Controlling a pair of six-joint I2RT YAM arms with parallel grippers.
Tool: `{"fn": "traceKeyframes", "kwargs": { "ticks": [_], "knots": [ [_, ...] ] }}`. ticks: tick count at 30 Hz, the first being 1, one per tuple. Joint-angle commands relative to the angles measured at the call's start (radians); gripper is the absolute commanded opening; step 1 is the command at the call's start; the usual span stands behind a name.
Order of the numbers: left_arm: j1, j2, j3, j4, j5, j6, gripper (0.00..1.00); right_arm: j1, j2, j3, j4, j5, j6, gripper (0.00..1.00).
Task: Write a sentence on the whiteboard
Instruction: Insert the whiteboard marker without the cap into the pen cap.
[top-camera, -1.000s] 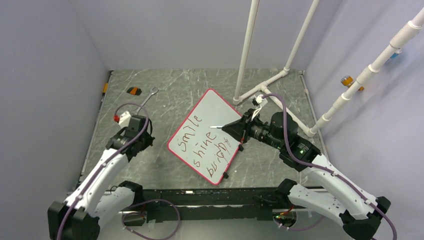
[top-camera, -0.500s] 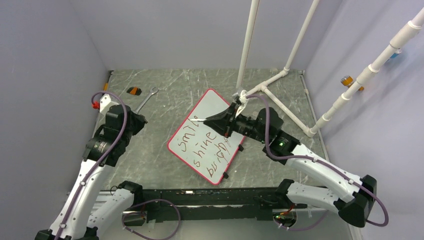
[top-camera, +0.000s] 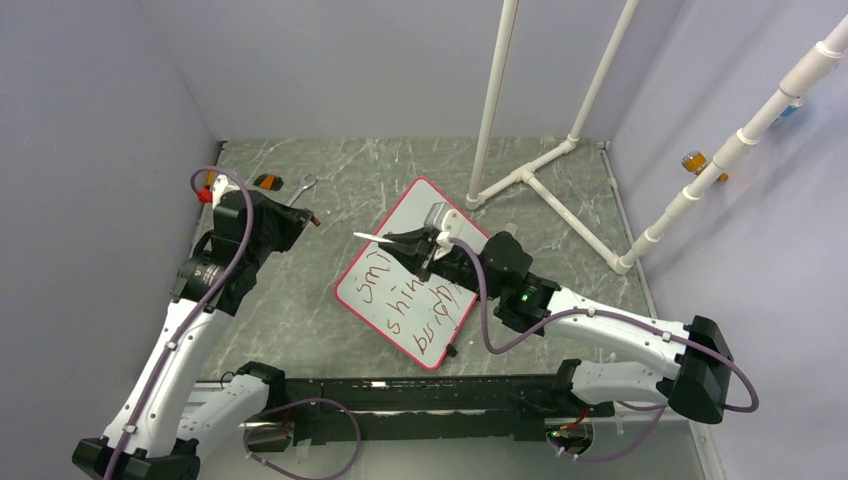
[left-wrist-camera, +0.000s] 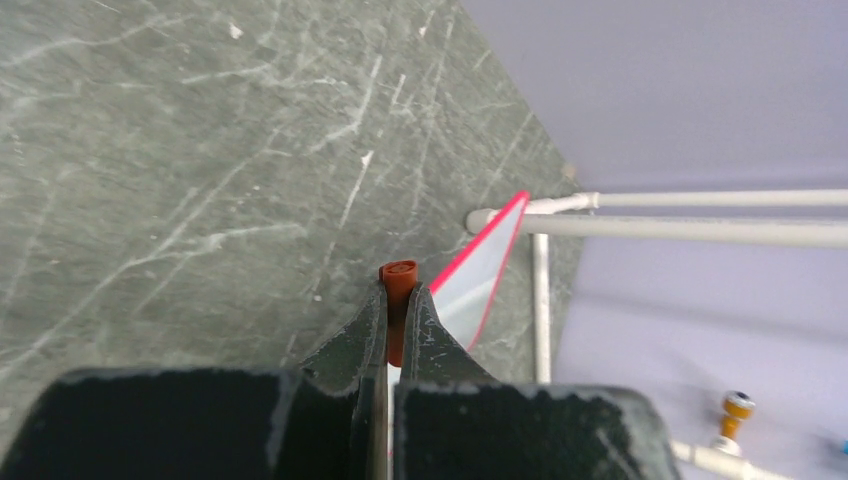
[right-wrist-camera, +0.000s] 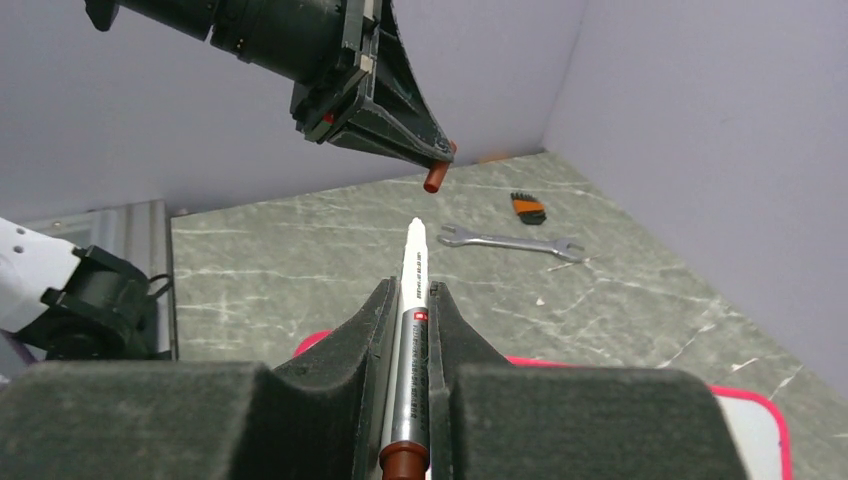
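The whiteboard (top-camera: 432, 205), white with a red-pink rim, lies tilted at the table's middle; its corner shows in the left wrist view (left-wrist-camera: 482, 268). The sentence (top-camera: 398, 305) is in dark reddish-brown lines, and my right arm hides part of "smile" and "shine". My right gripper (top-camera: 402, 243) is shut on a white and silver marker (right-wrist-camera: 412, 300) held above the board's left edge, with the uncapped tip pointing left. My left gripper (top-camera: 302, 216) is shut on the reddish-brown marker cap (left-wrist-camera: 399, 283), raised left of the board. In the right wrist view the cap (right-wrist-camera: 434, 181) hangs just above and beyond the marker tip.
A metal wrench (top-camera: 296, 195) and a small orange-black object (top-camera: 266, 181) lie at the far left of the table. A white pipe frame (top-camera: 530, 180) stands behind and right of the board. An orange fitting (top-camera: 694, 160) sits on the right wall.
My right arm has carried the marker left across the board to its left edge. My left arm has risen and swung towards the board with the cap, so cap and marker tip are now close.
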Motion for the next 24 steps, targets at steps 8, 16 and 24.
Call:
{"fn": "traceKeyframes", "kwargs": {
  "ticks": [8, 16, 24],
  "knots": [
    [0.011, 0.014, 0.087, 0.058, 0.164, -0.148, 0.0, 0.062, 0.069, 0.019, 0.159, 0.078, -0.227, 0.0],
    [0.054, 0.002, 0.046, 0.116, 0.316, -0.237, 0.0, 0.094, 0.097, 0.018, 0.224, 0.116, -0.304, 0.0],
    [0.116, 0.021, 0.047, 0.095, 0.499, -0.252, 0.0, 0.105, 0.139, 0.028, 0.247, 0.127, -0.35, 0.0]
  ]
}}
